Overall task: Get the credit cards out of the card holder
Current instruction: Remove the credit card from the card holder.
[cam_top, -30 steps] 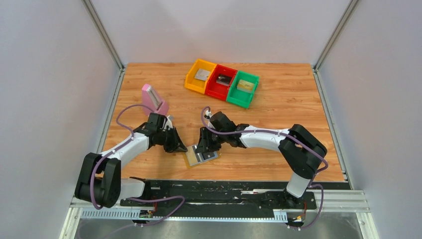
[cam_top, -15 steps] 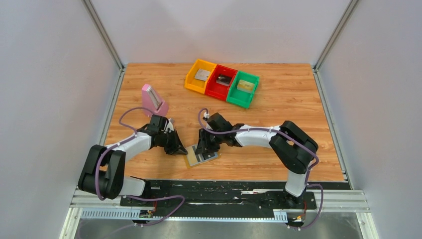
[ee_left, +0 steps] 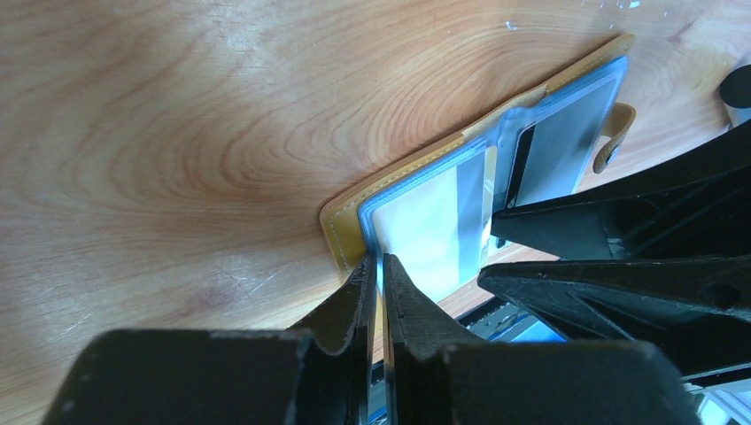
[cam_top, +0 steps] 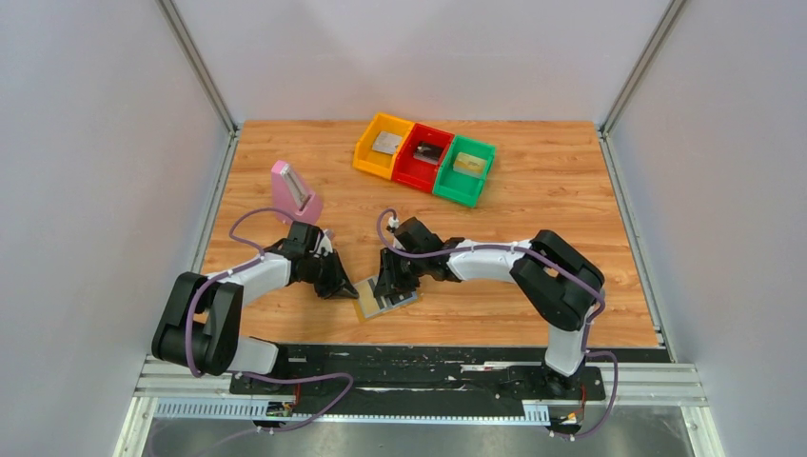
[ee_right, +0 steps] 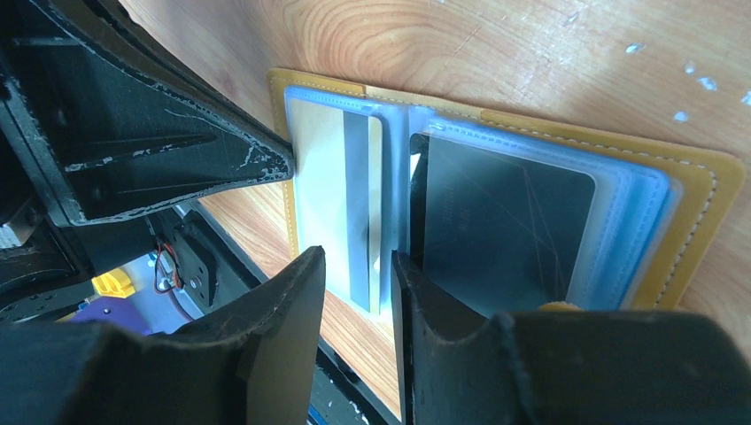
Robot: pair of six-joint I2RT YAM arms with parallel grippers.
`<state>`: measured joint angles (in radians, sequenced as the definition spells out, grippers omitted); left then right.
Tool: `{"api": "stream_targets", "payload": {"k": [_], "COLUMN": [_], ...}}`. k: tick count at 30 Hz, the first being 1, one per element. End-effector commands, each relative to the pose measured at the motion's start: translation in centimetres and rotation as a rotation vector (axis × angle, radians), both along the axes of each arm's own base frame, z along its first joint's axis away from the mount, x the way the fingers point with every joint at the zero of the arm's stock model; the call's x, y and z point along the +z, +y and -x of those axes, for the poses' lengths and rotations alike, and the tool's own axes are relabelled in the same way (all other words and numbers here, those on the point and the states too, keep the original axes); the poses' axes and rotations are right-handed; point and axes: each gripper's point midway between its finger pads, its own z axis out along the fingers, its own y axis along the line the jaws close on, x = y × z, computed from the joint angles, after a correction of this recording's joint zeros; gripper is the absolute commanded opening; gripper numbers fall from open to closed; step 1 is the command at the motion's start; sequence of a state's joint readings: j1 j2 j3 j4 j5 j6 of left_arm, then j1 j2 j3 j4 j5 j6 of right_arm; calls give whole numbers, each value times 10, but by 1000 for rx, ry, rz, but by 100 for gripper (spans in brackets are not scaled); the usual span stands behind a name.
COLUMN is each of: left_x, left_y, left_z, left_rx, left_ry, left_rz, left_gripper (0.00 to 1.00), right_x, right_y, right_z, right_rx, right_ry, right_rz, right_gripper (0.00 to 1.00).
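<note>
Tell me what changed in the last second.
The right arm's elbow swung slightly left; the left arm's shoulder turned a little. The left pincer and right pincer stayed at the open mustard-tan bifold card holder, which has not moved. The orange, red and green plastic bins and pink block are unchanged.

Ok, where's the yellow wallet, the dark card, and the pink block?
card holder [ee_right: 708, 204], right wrist view, tan stitched border on the right.
dark grey card [ee_right: 505, 221], right wrist view, middle of its face.
pink block [cam_top: 282, 184], top external view, its pink left side.
</note>
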<state>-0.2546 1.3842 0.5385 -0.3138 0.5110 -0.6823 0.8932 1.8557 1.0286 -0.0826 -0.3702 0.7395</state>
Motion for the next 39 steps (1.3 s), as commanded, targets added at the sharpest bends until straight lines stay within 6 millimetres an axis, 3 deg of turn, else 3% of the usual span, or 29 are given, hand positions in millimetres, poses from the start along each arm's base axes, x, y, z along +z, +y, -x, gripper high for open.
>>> {"api": "stream_targets", "payload": {"k": [1, 31, 39], "left_x": [-4, -5, -4], "left_y": [4, 4, 3], "left_z": [-4, -4, -5], "left_rx": [-6, -3, -4], "left_ry": [-27, -25, -29], "left_rz": [-23, -22, -16], "left_gripper": [13, 13, 13], "right_x": [6, -4, -1], "right_y": [12, 9, 10], "right_z": [-7, -4, -4], "right_rx": [1, -7, 11], "right_ry": [-20, 15, 12], "right_rz": [-45, -55, -68], "right_gripper": [34, 27, 12]}}
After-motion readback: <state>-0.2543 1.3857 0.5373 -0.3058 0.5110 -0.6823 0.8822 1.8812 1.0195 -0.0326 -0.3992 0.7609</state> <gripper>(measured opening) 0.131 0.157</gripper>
